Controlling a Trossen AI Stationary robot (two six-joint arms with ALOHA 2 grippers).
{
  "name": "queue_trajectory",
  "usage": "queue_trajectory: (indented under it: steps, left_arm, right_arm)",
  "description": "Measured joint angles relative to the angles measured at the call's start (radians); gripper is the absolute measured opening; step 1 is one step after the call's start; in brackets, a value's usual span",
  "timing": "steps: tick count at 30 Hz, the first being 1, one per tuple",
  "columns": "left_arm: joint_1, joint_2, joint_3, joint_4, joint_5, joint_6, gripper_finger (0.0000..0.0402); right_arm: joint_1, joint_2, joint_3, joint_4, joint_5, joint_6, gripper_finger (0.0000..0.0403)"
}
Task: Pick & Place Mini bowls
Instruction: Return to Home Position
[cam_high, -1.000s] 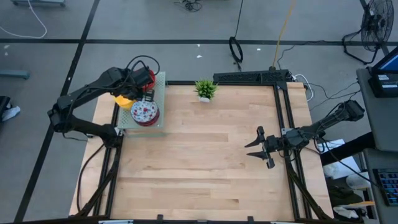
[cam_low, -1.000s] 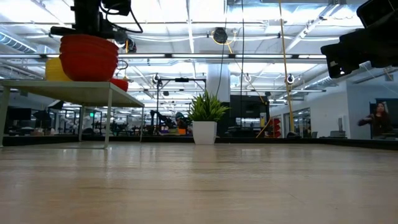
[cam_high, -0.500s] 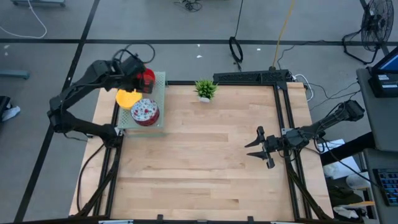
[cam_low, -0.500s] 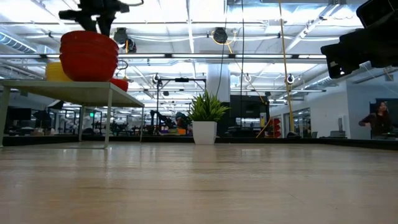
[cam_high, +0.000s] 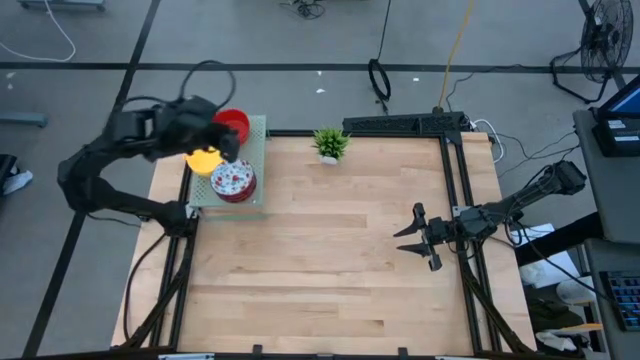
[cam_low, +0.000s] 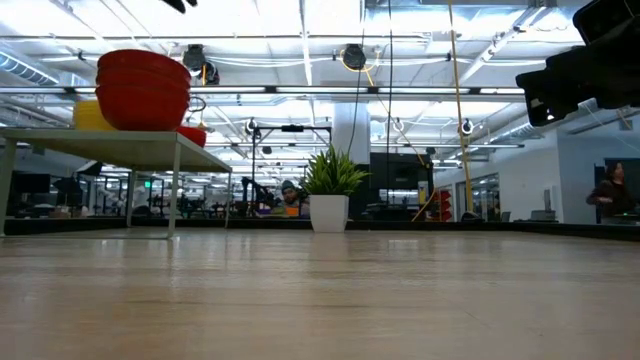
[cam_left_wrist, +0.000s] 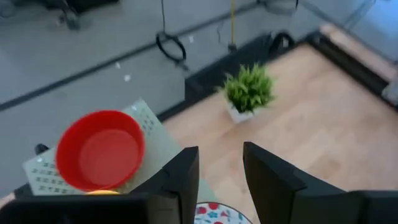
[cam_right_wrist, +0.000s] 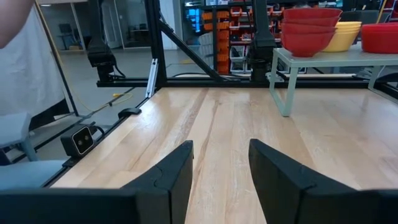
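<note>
The mini bowls sit on a pale green raised rack (cam_high: 256, 160) at the table's far left corner. There is a plain red bowl (cam_high: 233, 123), a yellow one (cam_high: 204, 160), and a red-sided stack topped by a white, red-flowered bowl (cam_high: 233, 180). The low view shows that stack (cam_low: 143, 88) resting on the rack top. My left gripper (cam_high: 218, 141) hangs high above the rack, open and empty. In its wrist view (cam_left_wrist: 221, 168) the red bowl (cam_left_wrist: 99, 149) lies below. My right gripper (cam_high: 414, 236) waits open over the table's right side (cam_right_wrist: 221, 163).
A small green potted plant (cam_high: 330, 143) stands at the far edge, right of the rack. The wooden table top (cam_high: 330, 260) stretches between the rack and the right gripper. A black frame (cam_high: 452, 170) runs along the right and far edges. People show in the room beyond.
My left gripper has risen from just over the bowls on the rack and has left the low view at its top. Its arm has tilted the gripper upward. The bowls have stayed in place, and the right arm has kept still.
</note>
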Motion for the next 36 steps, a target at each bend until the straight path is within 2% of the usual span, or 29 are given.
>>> queue_trajectory:
  steps: [6, 13, 16, 19, 22, 26, 30, 33, 36]
  left_arm:
    - [-0.164, -0.105, -0.049, -0.013, -0.159, -0.078, 0.0129]
    - [-0.333, -0.217, -0.297, -0.014, -0.301, -0.172, 0.0129]
    - [-0.376, -0.253, -0.415, 0.053, -0.347, -0.244, 0.0129]
    - [-0.415, -0.277, -0.545, 0.236, -0.359, -0.215, 0.0129]
    - [-0.455, -0.282, -0.695, 0.515, -0.34, -0.085, 0.0129]
    - [-0.491, -0.263, -0.894, 0.973, -0.243, 0.087, 0.0129]
    - [-0.502, -0.235, -1.035, 1.347, -0.145, 0.185, 0.0129]
    - [-0.51, -0.219, -1.097, 1.534, -0.063, 0.258, 0.0129]
    - [-0.527, -0.205, -1.133, 1.639, 0.021, 0.316, 0.0129]
  right_arm:
    - [0.0, 0.0, 0.0, 0.0, 0.0, 0.0, 0.0144]
    - [0.0, 0.0, 0.0, 0.0, 0.0, 0.0, 0.0144]
    - [0.0, 0.0, 0.0, 0.0, 0.0, 0.0, 0.0144]
    - [0.0, 0.0, 0.0, 0.0, 0.0, 0.0, 0.0144]
    - [0.0, 0.0, 0.0, 0.0, 0.0, 0.0, 0.0144]
    - [0.0, 0.0, 0.0, 0.0, 0.0, 0.0, 0.0144]
    - [0.0, 0.0, 0.0, 0.0, 0.0, 0.0, 0.0144]
    - [0.0, 0.0, 0.0, 0.0, 0.0, 0.0, 0.0144]
    - [0.0, 0.0, 0.0, 0.0, 0.0, 0.0, 0.0144]
